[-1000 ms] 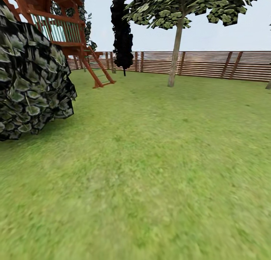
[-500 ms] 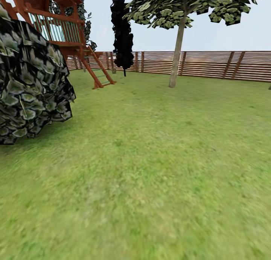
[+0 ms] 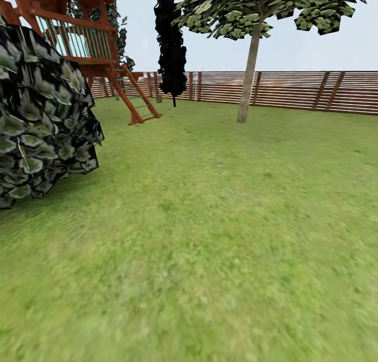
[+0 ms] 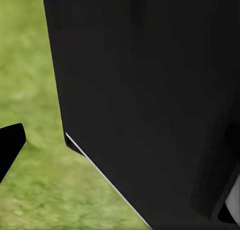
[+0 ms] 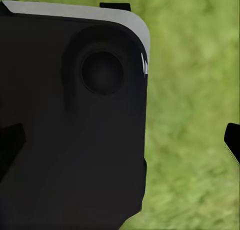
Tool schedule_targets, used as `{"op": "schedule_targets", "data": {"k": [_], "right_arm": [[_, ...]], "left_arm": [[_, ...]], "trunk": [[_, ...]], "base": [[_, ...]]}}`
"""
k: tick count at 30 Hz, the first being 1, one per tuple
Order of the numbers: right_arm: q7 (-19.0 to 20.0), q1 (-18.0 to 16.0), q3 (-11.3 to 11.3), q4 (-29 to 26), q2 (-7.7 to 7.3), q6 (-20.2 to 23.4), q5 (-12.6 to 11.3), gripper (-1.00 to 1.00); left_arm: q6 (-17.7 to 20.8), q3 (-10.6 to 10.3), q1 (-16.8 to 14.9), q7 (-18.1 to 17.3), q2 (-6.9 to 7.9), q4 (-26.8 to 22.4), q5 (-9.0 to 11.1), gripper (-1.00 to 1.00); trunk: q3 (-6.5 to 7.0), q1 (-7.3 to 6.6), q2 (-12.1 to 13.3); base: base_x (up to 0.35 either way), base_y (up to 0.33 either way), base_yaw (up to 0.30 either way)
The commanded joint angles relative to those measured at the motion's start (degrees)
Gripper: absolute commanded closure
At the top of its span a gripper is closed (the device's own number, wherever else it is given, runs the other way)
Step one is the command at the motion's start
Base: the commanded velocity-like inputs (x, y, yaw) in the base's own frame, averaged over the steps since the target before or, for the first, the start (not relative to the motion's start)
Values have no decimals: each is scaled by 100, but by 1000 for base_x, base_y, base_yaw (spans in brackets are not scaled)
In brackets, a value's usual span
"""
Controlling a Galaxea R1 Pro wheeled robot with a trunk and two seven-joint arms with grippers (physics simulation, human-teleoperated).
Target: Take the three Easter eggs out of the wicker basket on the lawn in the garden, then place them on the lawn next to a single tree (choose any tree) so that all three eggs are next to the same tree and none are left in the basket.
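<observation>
The Easter eggs and the wicker basket are out of view. The lawn (image 3: pixel 220 236) spreads wide and green ahead of me. A tree (image 3: pixel 248 73) with a pale grey trunk and dark leaf clusters stands far ahead, just before the fence. In the left wrist view, one black fingertip (image 4: pixel 10 150) of my left gripper (image 4: pixel 120 145) sits at the picture's edge over grass, beside a black part of my body (image 4: pixel 150 90). My right gripper (image 5: pixel 120 142) has its fingertips (image 5: pixel 232 140) far apart, holding nothing, with a black body part (image 5: pixel 70 130) and grass behind.
A big dark leafy bush (image 3: pixel 42 120) stands close on the left. Behind it rises a wooden play structure (image 3: pixel 79 31) with a ladder. A thin black tree (image 3: pixel 170 42) stands by the brown slat fence (image 3: pixel 294 89) that closes the far side.
The whole head view has shifted: the bush slid left and the pale tree drifted slightly right, so the camera has moved forward. Nothing else has changed.
</observation>
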Motion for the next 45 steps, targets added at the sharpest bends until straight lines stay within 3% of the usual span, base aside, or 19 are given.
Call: {"op": "schedule_targets", "data": {"k": [1,15,28,45], "right_arm": [[-9,-3,4,6,1,-18,1,-100],[-9,-2,-25,-5,20,-29,-22,-100],[-9,-3,-47,-2,21,-27,-61,-100],[-9,-3,-23,7,29,-26,-9,-100]], "left_arm": [[-2,-1,3,0,0,-11,-1,-100],[-2,-1,6,0,0,-11,-1,-100],[-2,-1,3,0,-1,-11,-1,-100],[3,-2,4,0,-5,-7,0,-100]], "trunk": [[-4,3,-2],[-4,3,-2],[-4,3,-2],[-4,3,-2]], "base": [[334,76,0],[334,76,-2],[334,76,-213],[334,76,-5]]}}
